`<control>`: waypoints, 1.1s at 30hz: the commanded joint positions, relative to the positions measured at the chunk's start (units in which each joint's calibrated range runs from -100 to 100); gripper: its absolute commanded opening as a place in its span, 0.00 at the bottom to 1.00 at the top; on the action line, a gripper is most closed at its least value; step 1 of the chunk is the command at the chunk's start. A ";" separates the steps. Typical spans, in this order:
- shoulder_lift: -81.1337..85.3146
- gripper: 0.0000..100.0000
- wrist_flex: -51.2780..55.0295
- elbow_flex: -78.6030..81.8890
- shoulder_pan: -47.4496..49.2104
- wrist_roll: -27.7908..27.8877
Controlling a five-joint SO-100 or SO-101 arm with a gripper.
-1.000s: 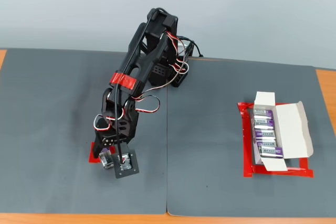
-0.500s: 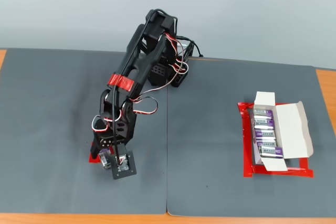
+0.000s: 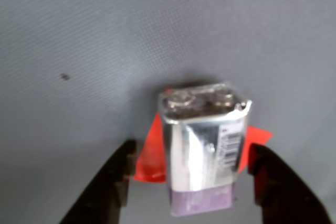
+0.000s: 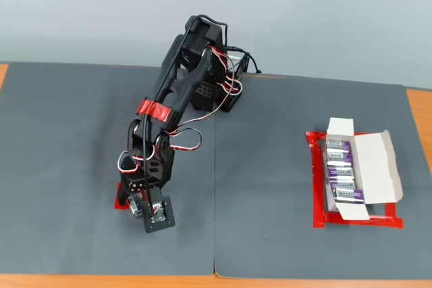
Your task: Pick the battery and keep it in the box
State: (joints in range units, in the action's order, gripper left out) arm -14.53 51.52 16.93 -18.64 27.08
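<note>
Down at the front of the grey surface point(image 4: 74, 133), the tool point(image 3: 191, 166) hangs spread apart, one black finger point(image 3: 113, 182) on each side of the battery point(image 3: 202, 150) and neither touching it yet. In the wrist view there is a clear gap on both sides, a little wider on the left. The battery stands upright on a red patch point(image 3: 149, 156), terminals up, purple band at the end nearest the camera, its silver label with dark print facing the camera.

To do this grasp well, I'd say the arm should shift slightly right in the wrist view so the block sits midway, then close squarely on the two flat sides. A lopsided squeeze looks likely to tip or twist so small a block. Gripping below the terminals, on the sides, should hold steadier.

Further off, in the fixed view, the arm point(image 4: 179, 92) leans down toward the near left part of the surface. Well apart, on the right, the box point(image 4: 354, 170) lies open with its flaps spread inside a red frame point(image 4: 317, 193). It already holds a row of batteries, and whether a slot is free I cannot tell from here.
</note>
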 commanded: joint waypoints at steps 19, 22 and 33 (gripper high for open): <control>0.41 0.04 -0.39 -1.87 -0.71 0.19; 0.92 0.03 -0.22 -1.87 -0.71 -0.12; 6.69 0.02 7.08 -3.41 0.18 -0.33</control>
State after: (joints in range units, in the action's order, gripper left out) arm -13.51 56.29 16.66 -18.94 27.08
